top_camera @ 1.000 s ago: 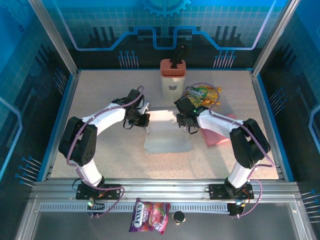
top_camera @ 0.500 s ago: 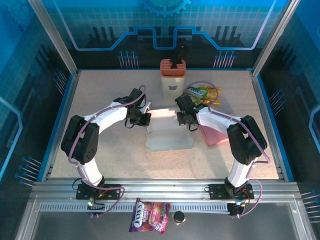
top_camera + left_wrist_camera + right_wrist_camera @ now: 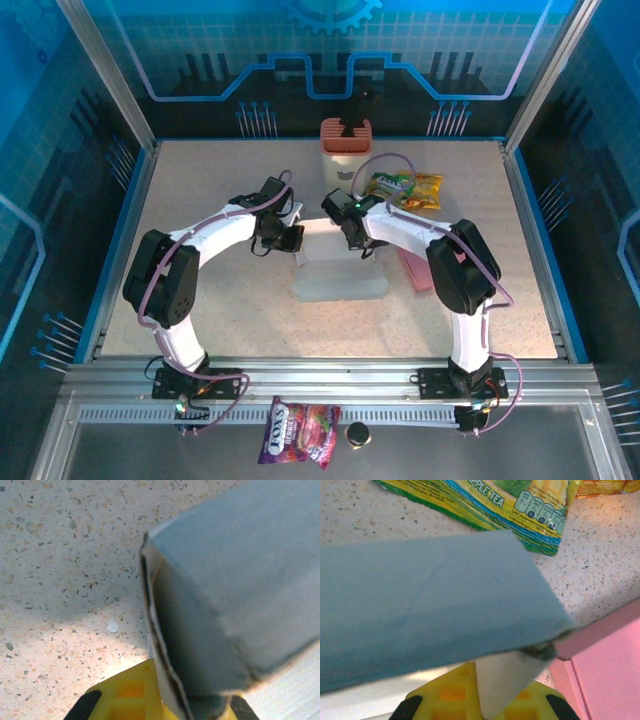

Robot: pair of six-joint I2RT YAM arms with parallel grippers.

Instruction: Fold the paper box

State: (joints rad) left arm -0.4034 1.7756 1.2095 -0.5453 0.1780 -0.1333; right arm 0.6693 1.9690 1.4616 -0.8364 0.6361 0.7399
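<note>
The paper box (image 3: 338,262), pale blue-white and partly formed, lies in the middle of the table. My left gripper (image 3: 290,238) is at its far left corner. In the left wrist view the yellow fingers (image 3: 125,695) are shut on the box's (image 3: 240,570) thin side wall. My right gripper (image 3: 357,242) is at the box's far right corner. In the right wrist view its yellow fingers (image 3: 445,697) are shut on a white flap (image 3: 507,677) that hangs under the box's blue panel (image 3: 420,600).
A salmon holder with a dark tool (image 3: 346,152) stands at the back. Green-yellow snack packets (image 3: 405,188) lie right of it, and a flat pink piece (image 3: 418,268) lies under the right arm. A candy bag (image 3: 298,432) and a black cap (image 3: 356,434) sit on the front rail.
My right gripper has turned in place and closed on the flap. The left gripper has kept its hold and place.
</note>
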